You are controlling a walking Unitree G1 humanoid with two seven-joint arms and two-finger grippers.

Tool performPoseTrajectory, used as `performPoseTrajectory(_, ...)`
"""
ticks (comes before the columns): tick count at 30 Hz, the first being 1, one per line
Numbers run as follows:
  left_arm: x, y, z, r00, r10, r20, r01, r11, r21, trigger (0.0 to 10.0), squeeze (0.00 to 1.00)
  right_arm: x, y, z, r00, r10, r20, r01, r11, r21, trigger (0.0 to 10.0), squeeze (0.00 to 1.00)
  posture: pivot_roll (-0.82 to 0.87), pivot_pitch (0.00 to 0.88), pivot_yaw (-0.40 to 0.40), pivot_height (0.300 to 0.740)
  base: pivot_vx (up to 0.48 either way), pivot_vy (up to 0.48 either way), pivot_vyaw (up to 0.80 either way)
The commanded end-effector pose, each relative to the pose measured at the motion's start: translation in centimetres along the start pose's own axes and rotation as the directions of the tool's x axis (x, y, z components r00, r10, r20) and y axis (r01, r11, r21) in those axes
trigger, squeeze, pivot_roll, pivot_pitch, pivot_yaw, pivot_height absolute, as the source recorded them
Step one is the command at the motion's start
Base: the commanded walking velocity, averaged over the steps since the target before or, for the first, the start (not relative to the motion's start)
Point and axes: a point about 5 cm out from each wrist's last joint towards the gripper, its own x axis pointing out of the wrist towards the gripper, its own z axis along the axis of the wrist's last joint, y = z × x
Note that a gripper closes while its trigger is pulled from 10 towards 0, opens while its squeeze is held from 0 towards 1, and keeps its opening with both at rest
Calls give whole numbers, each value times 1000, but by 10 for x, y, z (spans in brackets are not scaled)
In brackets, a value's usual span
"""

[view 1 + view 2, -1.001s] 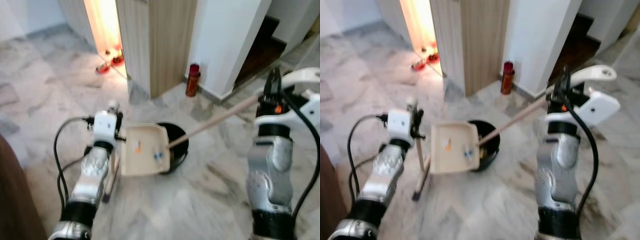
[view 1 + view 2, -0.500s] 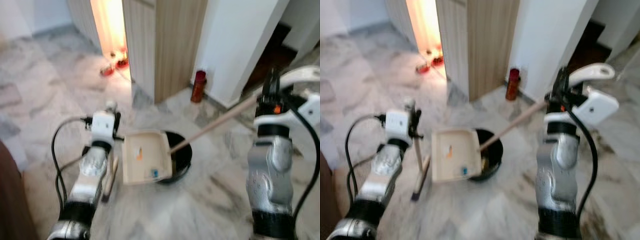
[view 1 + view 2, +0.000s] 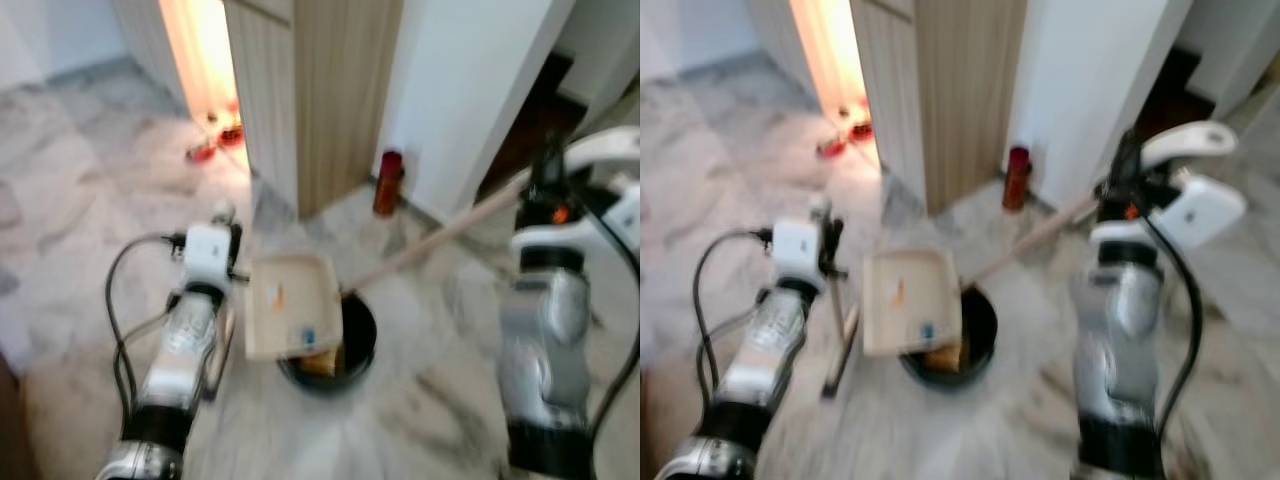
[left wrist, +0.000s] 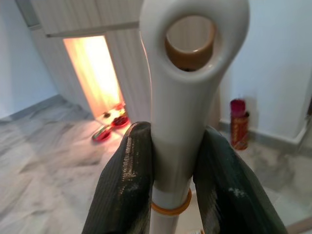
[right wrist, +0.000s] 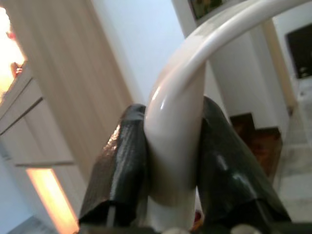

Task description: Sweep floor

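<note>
My left gripper [image 3: 222,222] is shut on the white top of a broom handle [image 4: 180,112], and its fingers [image 4: 127,180] press both sides. The broom stick [image 3: 840,325] slants down to the marble floor beside my left arm. My right gripper [image 3: 548,180] is shut on a curved white handle [image 5: 175,146] of a long wooden pole [image 3: 440,240]. That pole leads down to a beige dustpan [image 3: 290,300], tilted over a black bin [image 3: 358,335]. An orange scrap and a blue scrap lie in the pan. Something yellowish shows in the bin.
A red bottle [image 3: 387,182] stands at the foot of a white wall [image 3: 470,90], next to a wooden panel [image 3: 330,100]. Red dishes [image 3: 215,143] lie on the floor in front of a brightly lit low opening in the cabinet. A dark stairway [image 3: 520,130] opens far right. Everything is blurred.
The camera has shifted. The dustpan now covers less of the bin, the blue scrap has slid down the pan, and a yellowish thing shows in the bin. Both grips are unchanged.
</note>
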Motion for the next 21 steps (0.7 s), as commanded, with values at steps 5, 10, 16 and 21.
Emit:
performPoseTrajectory(5,3,3,10,999,-1,54,1,1000,9,10000,0,6,14,20,994,46,98,-49,998,26,10000,0,120,64,-31,740,346,0,0)
performPoseTrajectory(10,3,3,8,999,2,48,-2,1000,12,10000,0,6,14,20,994,52,98,-55,998,29,10000,0,119,65,-32,740,326,0,0)
performPoseTrajectory(16,2,3,8,999,2,48,-2,1000,10,10000,0,6,16,21,993,63,98,-66,997,30,10000,0,118,67,-33,740,205,0,0)
performPoseTrajectory(21,2,2,9,999,-2,55,1,1000,8,10000,0,6,19,22,992,80,97,-84,996,36,10000,0,117,66,-32,740,0,0,0)
